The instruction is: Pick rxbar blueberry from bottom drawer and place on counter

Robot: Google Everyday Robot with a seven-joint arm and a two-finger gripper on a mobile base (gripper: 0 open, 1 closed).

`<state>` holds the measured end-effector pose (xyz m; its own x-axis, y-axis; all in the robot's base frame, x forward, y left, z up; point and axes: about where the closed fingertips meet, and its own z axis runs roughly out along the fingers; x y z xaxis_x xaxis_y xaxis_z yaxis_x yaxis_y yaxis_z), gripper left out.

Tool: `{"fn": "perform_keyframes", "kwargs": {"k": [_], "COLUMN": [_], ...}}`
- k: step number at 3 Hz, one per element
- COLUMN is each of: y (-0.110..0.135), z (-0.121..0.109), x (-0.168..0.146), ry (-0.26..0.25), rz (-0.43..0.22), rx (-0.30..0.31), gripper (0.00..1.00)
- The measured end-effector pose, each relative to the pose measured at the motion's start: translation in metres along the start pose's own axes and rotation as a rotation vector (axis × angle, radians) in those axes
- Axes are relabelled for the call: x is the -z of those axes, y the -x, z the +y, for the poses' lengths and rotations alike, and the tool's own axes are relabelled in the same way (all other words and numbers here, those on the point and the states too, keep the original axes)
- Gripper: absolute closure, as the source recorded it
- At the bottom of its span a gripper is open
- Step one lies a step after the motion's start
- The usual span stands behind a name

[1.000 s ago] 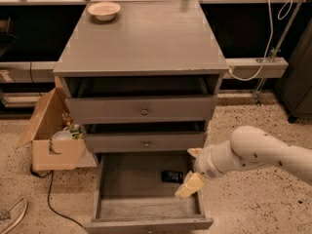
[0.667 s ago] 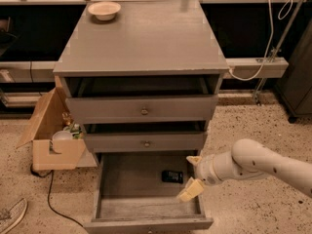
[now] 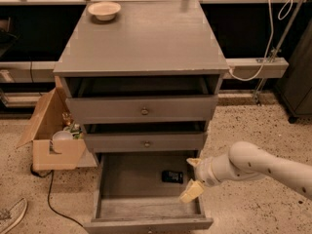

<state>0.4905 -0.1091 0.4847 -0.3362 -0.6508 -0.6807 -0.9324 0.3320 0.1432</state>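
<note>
The rxbar blueberry is a small dark bar lying flat on the floor of the open bottom drawer, towards its right side. My gripper hangs over the drawer's right part, just right of the bar and apart from it. Its two cream fingers stand spread apart with nothing between them. The white arm reaches in from the lower right. The counter is the grey cabinet top above.
A cream bowl sits at the counter's back left corner. The two upper knobbed drawers stand slightly pulled out. An open cardboard box with items stands on the speckled floor at the left. A cable lies on the floor there.
The arm has lowered. The gripper stays over the drawer's right part beside the bar. The bar has not moved.
</note>
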Motion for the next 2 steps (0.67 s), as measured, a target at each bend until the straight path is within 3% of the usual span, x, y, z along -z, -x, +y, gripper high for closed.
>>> {"fn": "perform_keyframes", "kwargs": {"k": [2], "y": [-0.066], "z": [-0.053], "x": [-0.054], "ry": [0.008], "rz": [0.023], "rx": [0.071], "gripper": [0.00]}}
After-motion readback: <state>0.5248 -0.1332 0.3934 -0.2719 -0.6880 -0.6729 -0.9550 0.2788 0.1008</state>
